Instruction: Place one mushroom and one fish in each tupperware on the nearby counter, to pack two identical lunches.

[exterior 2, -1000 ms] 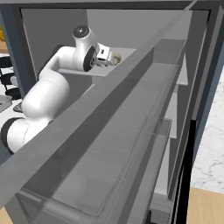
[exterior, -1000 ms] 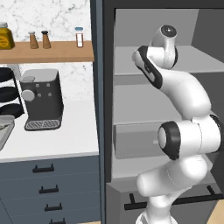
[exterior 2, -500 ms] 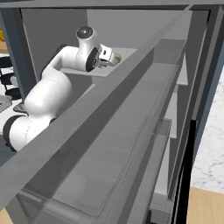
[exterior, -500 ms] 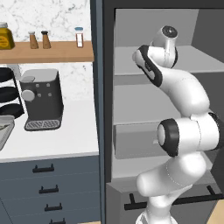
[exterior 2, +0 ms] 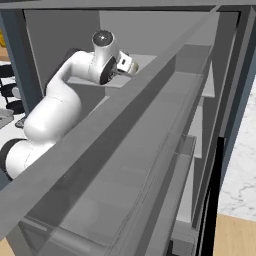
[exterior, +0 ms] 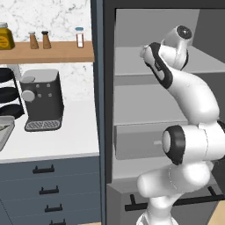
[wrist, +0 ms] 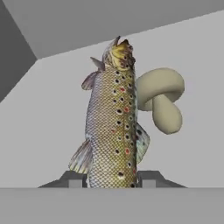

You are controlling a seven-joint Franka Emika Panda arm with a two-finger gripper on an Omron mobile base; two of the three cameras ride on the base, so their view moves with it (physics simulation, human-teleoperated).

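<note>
Speckled brown fish point(wrist: 113, 122) clamped between the gripper point(wrist: 112, 178) fingertips.
Its long axis runs straight away from the hand; a beige mushroom point(wrist: 160, 99) touches its side, seen in the hand view.

The arm rose from the base, bent sharply at the elbow and reached upward and forward, the wrist turned level. The pincer point(wrist: 112, 178) was closed, its two dark fingertips point(wrist: 72, 178) pressed against either flank of the fish point(wrist: 111, 127), gripping it near the tail end.
</note>
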